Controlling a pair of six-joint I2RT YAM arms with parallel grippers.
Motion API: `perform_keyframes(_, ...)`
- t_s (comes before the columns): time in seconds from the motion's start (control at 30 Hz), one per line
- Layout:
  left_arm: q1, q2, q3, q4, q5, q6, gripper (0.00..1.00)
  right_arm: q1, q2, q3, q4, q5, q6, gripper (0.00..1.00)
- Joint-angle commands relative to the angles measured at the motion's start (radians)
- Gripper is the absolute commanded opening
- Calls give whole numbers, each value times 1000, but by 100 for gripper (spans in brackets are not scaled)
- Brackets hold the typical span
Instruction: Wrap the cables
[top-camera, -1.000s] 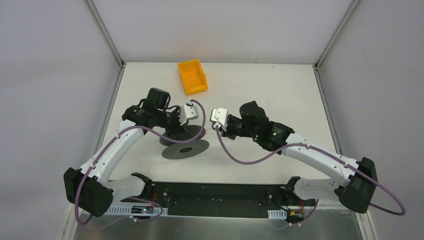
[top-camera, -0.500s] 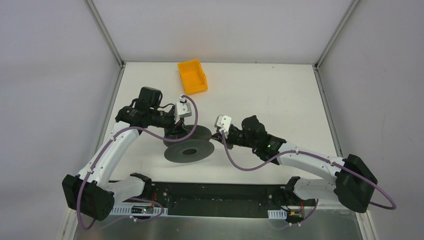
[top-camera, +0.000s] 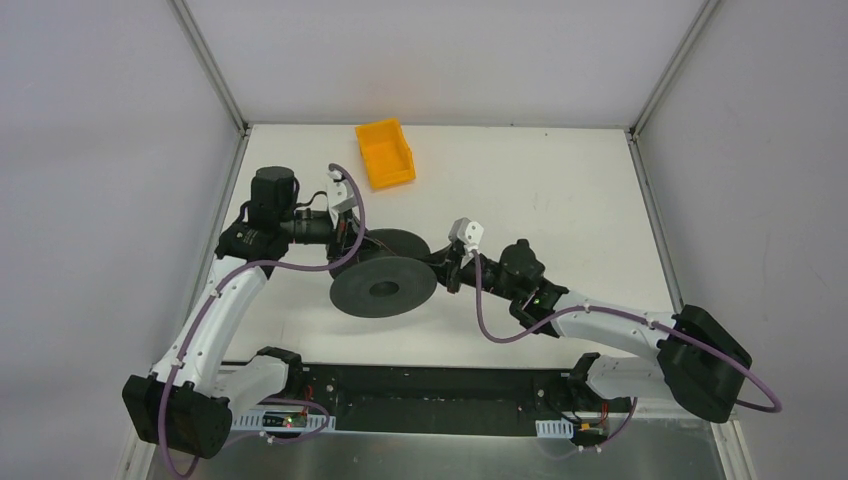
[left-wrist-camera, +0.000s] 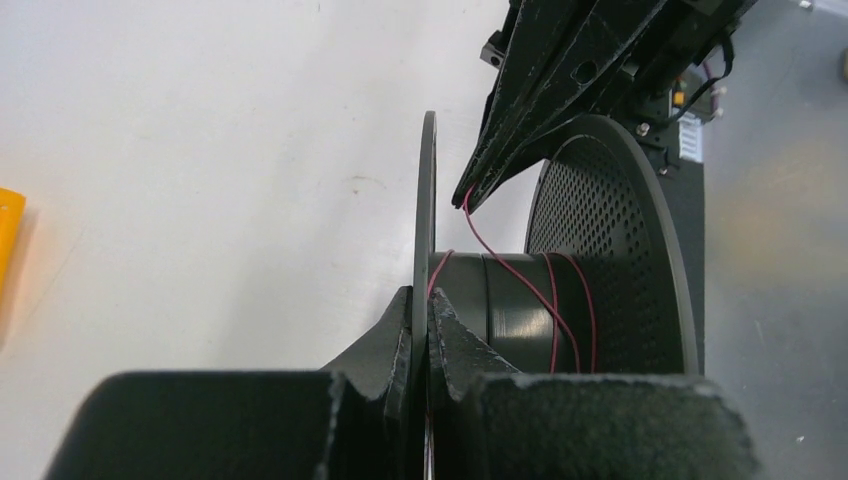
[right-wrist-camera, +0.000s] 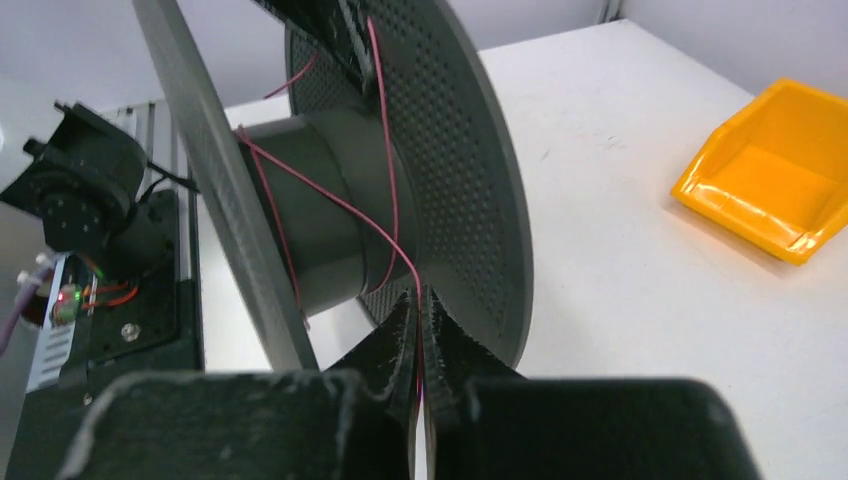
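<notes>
Left gripper (left-wrist-camera: 422, 318): jaws drawn in to a narrow slit, clamped on the rim of one flange of a dark grey plastic spool (left-wrist-camera: 510, 305), with the flange seen edge-on between the two fingers. Right gripper (right-wrist-camera: 418, 300): jaws all but closed, pinching a thin reddish-brown wire (right-wrist-camera: 340, 205) at the very tips, with nothing else in their grasp. The clamped flange is the one farther from the arm bases; the other flange, perforated with small holes, faces the black base rail. The right fingertips stand in the gap between the two flanges, apart from the cylindrical hub. From those tips the wire runs in a slack curve to the hub, where a few loose turns cross it at a slant and well apart from one another. One strand lies close against the clamped flange. In the overhead view the spool sits tilted between the two grippers, left of the middle of the white table (top-camera: 560, 190). An orange plastic bin (top-camera: 385, 152) stands well apart from it, toward the far edge. The wire is too fine to make out from overhead. Both wrist views lose the lower part of the spool behind the gripper bodies. Whether the spool touches the table cannot be told. The wire past the right fingertips is hidden, so its free end is not located.
</notes>
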Motion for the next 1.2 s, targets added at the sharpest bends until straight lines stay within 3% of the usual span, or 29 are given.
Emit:
perform_keyframes(0.0,9,-24,-45,300,89,-262,0,-2,9,-5,187,53,109,1)
perform_keyframes(0.13,10,-47,-113,428,80,-362,0,-2,20,-11,232,71,158,3)
perform_keyframes(0.57,31,-56,-122,416,72,-355,0,-3,-63,-41,87,92,93,12)
perform_keyframes(0.6,32,-55,-121,411,72,-351,0,-2,-70,-41,74,93,90,25)
perform_keyframes(0.63,33,-53,-119,407,73,-349,0,-2,-76,-40,62,91,87,16)
perform_keyframes(1.17,36,-55,-114,349,78,-318,0,-3,-153,-79,-22,136,103,17)
